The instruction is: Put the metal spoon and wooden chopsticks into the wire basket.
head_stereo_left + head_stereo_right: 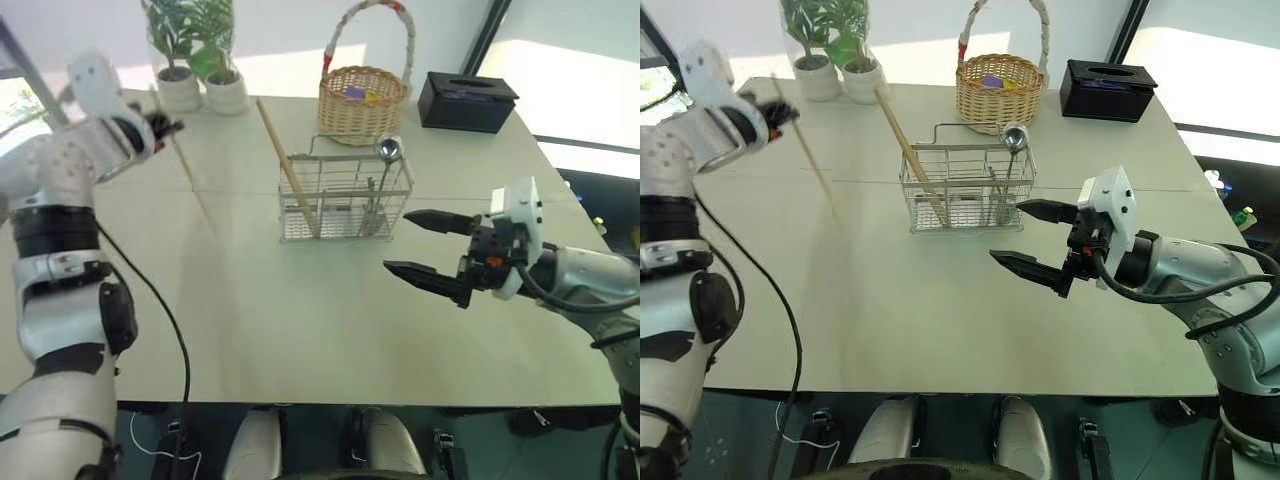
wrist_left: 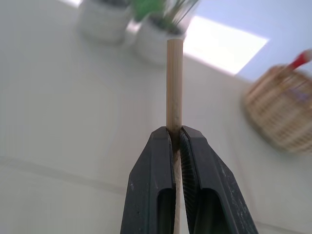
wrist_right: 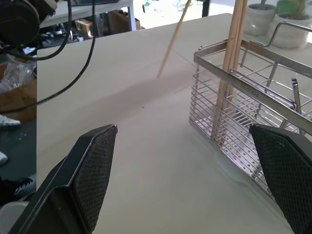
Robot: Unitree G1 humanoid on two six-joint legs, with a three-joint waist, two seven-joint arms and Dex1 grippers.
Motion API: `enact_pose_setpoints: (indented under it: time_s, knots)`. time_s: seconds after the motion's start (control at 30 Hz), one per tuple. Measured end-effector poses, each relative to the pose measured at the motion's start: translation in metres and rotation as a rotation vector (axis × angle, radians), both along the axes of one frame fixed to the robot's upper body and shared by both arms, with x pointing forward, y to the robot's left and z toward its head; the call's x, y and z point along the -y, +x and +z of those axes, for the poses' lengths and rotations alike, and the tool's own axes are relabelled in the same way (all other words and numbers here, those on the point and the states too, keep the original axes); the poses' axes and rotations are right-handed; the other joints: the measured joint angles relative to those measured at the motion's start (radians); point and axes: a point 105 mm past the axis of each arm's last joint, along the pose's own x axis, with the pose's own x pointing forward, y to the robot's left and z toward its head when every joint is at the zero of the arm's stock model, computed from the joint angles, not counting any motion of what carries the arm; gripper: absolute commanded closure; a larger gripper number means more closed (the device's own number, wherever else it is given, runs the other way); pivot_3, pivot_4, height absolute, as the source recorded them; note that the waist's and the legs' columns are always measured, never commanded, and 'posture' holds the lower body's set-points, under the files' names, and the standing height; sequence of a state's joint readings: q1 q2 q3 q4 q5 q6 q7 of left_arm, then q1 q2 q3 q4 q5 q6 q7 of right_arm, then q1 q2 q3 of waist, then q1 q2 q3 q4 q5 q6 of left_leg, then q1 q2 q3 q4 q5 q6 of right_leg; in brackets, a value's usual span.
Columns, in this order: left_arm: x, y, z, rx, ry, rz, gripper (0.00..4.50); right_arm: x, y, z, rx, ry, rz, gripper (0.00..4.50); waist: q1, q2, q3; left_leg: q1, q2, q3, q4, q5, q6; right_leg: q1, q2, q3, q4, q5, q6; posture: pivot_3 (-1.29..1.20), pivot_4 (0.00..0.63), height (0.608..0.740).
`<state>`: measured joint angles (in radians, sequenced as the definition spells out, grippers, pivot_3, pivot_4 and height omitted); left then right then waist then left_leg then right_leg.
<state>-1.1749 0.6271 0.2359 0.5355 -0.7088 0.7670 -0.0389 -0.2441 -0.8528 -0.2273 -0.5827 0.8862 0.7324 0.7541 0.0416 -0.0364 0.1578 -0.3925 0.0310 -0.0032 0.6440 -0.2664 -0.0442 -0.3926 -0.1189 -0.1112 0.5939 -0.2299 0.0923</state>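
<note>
The wire basket (image 1: 345,195) stands mid-table. Inside it the metal spoon (image 1: 389,150) stands bowl up, and two wooden chopsticks lean against its left end. My left gripper (image 1: 165,127) is raised at the far left and shut on a third wooden chopstick (image 1: 805,145), which slants down toward the table. The left wrist view shows that stick (image 2: 174,83) pinched between the closed fingers (image 2: 156,170). My right gripper (image 1: 398,240) hovers open and empty just right of the wire basket (image 3: 253,92).
A round wicker basket (image 1: 362,100) with a tall handle sits behind the wire basket. A black tissue box (image 1: 466,100) is at the back right, and two potted plants (image 1: 200,85) stand at the back left. The table's front edge (image 1: 350,403) runs close to me.
</note>
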Motion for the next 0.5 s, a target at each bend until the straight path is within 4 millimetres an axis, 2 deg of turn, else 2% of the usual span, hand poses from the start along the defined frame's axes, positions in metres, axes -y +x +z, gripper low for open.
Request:
enact_pose_setpoints:
  time_s: [0.07, 0.17, 0.2, 0.27, 0.37, 0.5]
  knots:
    - [0.010, -0.007, 0.049, 0.210, 0.039, -0.056, 4.45, 0.003, 0.000, 0.002, 0.009, -0.002, -0.011, 0.00, -0.001, 0.000, 0.000, 0.000, 0.000, 0.001, 0.000, 0.000, 0.000, 0.001, 0.000, 0.000, -0.001, 0.000, 0.000, 0.00, 0.150, 0.712]
    - [0.031, -0.034, 0.121, 0.514, 0.030, -0.170, 4.45, 0.006, 0.001, 0.003, 0.011, 0.000, -0.034, 0.00, -0.002, 0.001, 0.000, 0.001, 0.000, 0.001, 0.000, 0.000, 0.000, 0.001, 0.000, 0.000, -0.001, 0.000, 0.000, 0.00, 0.150, 0.712]
    - [0.037, -0.043, 0.138, 0.587, 0.025, -0.200, 4.45, 0.006, 0.001, 0.002, 0.008, 0.001, -0.041, 0.00, -0.002, 0.001, 0.000, 0.001, 0.000, 0.001, 0.000, 0.000, 0.000, 0.001, 0.000, 0.000, 0.000, 0.000, 0.000, 0.00, 0.150, 0.712]
    - [0.050, -0.057, 0.160, 0.690, 0.034, -0.258, 4.45, 0.008, -0.001, -0.001, -0.005, 0.000, -0.056, 0.00, -0.002, 0.004, -0.001, 0.002, 0.000, 0.001, -0.001, -0.001, 0.001, 0.002, 0.000, 0.000, 0.000, 0.000, 0.000, 0.00, 0.150, 0.712]
    - [0.070, -0.060, 0.161, 0.729, 0.046, -0.330, 4.45, 0.009, -0.002, -0.001, -0.009, 0.009, -0.066, 0.00, -0.001, 0.005, 0.000, 0.003, 0.000, 0.000, 0.000, -0.001, 0.001, 0.003, 0.000, 0.000, 0.000, 0.000, 0.001, 0.00, 0.150, 0.712]
    - [0.105, -0.058, 0.146, 0.709, 0.066, -0.443, 4.45, 0.009, -0.004, -0.002, -0.009, 0.012, -0.080, 0.00, -0.002, 0.005, 0.000, 0.003, 0.001, 0.000, 0.002, -0.001, 0.001, 0.004, 0.000, 0.000, 0.000, 0.000, 0.001, 0.00, 0.150, 0.712]
